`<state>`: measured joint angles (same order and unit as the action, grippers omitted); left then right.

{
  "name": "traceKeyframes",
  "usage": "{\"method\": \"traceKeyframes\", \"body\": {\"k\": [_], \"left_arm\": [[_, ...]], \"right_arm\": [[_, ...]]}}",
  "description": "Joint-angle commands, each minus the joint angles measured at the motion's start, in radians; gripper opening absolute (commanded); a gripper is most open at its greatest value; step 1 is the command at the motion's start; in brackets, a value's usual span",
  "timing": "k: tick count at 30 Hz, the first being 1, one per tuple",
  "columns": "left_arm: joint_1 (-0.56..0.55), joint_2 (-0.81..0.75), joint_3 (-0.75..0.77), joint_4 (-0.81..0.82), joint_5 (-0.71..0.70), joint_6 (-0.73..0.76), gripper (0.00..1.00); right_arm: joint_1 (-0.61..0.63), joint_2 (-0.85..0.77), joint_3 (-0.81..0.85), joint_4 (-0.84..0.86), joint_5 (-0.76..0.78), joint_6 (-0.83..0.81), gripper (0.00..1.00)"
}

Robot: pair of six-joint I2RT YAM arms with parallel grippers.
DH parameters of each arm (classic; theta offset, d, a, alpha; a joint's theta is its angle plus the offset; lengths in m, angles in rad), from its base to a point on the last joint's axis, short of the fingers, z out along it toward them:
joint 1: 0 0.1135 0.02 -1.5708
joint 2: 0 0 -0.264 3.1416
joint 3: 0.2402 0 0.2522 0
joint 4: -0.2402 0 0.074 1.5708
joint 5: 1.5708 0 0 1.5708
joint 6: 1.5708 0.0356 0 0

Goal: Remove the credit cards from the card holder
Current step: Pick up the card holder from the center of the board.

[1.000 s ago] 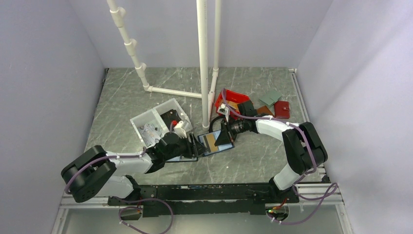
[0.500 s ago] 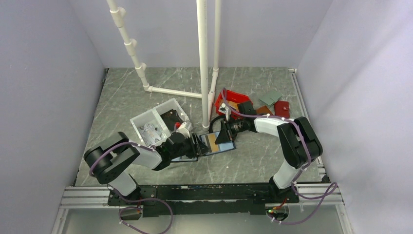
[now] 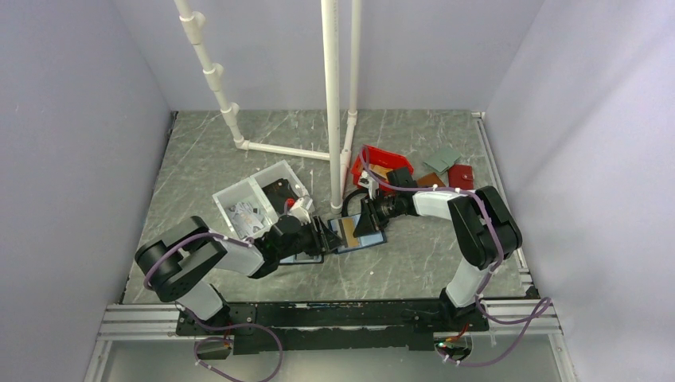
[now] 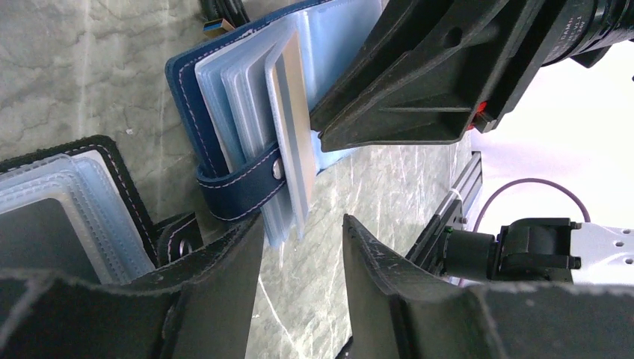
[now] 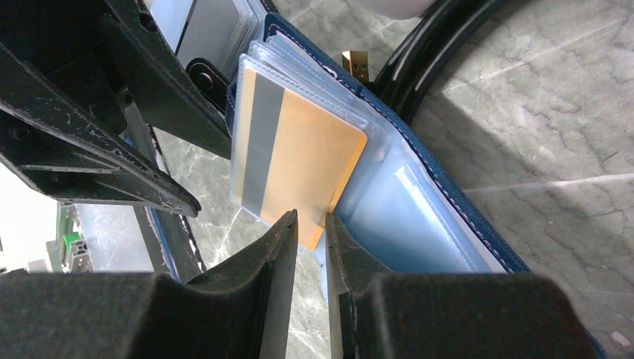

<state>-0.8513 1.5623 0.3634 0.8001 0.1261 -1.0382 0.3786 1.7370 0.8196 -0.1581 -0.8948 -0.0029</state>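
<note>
My right end effector [image 5: 308, 224] was slightly open at the bottom corner of the gold credit card [image 5: 299, 161], which sat in a clear sleeve [image 5: 377, 138] of the open navy card holder [image 5: 419, 232] on the table [image 5: 538, 112]. Meanwhile the left end effector [image 4: 303, 232] had its jaws apart around the sleeve edges.

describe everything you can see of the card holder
The card holder is a small navy wallet with pale stitching, leather-like, lying open on the marbled table. Inside is a fanned stack of clear bluish plastic sleeves; one holds a gold-orange card with a grey stripe. A navy strap with a metal snap crosses the sleeves' edge. The right gripper is slightly open at a corner of the card; the left gripper stands open at the sleeves' ends. A black-edged folio lies beside it.
</note>
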Motion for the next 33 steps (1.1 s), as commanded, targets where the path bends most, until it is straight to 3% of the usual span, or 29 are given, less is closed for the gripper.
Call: {"method": "traceKeyframes", "body": {"k": [1, 7, 18, 28, 33], "left_arm": [[0.004, -0.017, 0.007, 0.066, 0.006, -0.009, 0.47], [0.003, -0.004, 0.003, 0.089, 0.019, -0.009, 0.42], [0.004, -0.122, 0.036, -0.167, -0.053, 0.014, 0.45], [0.003, -0.073, 0.034, -0.022, 0.006, -0.001, 0.43], [0.003, -0.098, 0.041, -0.052, -0.002, 0.005, 0.43]], "right_arm": [[-0.004, 0.013, 0.023, 0.012, 0.040, 0.027, 0.23], [-0.004, 0.023, 0.027, 0.005, 0.038, 0.028, 0.22], [-0.004, 0.032, 0.032, -0.001, 0.034, 0.028, 0.22], [-0.004, 0.035, 0.032, -0.002, 0.037, 0.030, 0.22], [-0.004, 0.038, 0.033, -0.003, 0.036, 0.029, 0.22]]}}
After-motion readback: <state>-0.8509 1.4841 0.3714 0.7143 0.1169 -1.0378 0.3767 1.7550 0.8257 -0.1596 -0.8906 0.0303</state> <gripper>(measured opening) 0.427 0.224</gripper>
